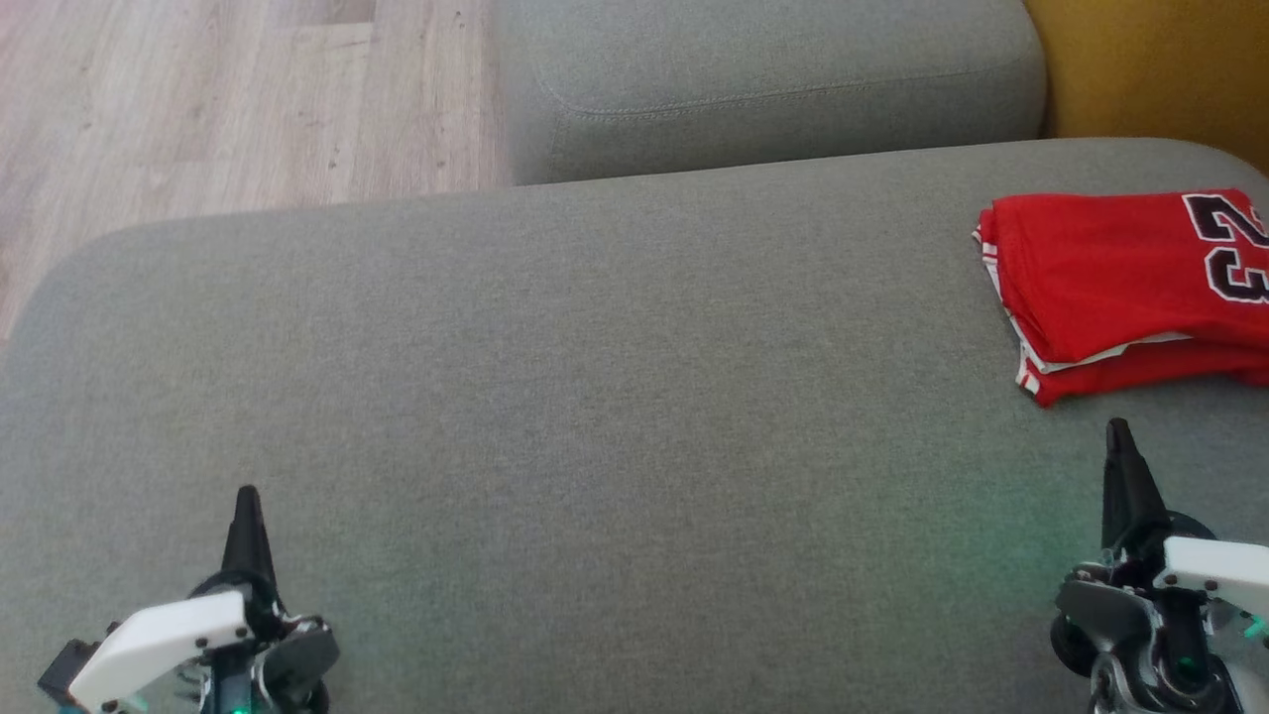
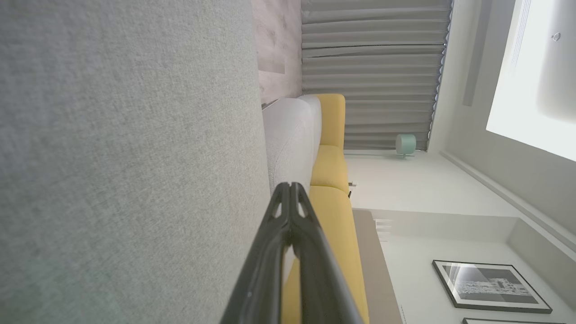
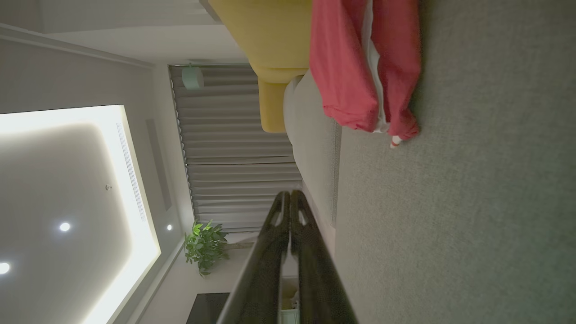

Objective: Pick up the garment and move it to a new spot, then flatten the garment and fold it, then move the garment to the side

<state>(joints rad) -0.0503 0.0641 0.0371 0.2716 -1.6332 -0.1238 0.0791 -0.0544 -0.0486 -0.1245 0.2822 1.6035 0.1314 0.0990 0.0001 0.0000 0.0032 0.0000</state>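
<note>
Head view: finding the red shirt (image 1: 1110, 288) lying folded at three o'clock on the grey cushion (image 1: 595, 397), number facing up and partly cut off by the picture's edge. Judging it as set to the side there, leaving the middle of the cushion free. Spotting the left gripper (image 1: 246, 506) at seven o'clock and the right gripper (image 1: 1118, 441) at five o'clock, both pointing toward twelve with fingers pressed together and gripping nothing. Placing the right one near the shirt but apart from it. Reading that low, closed pose as parking, with folding and moving apparently done.

Left wrist view: looking along the left gripper (image 2: 291, 186), its fingers meeting at the tips with nothing between them. Sitting close beside the cushion at nine o'clock, with a yellow sofa (image 2: 330, 171) beyond at twelve.

Right wrist view: looking along the right gripper (image 3: 290, 194), likewise closed and empty. Catching the shirt (image 3: 351, 67) at one o'clock, lying in stacked layers on the cushion, well clear of the tips.
</note>
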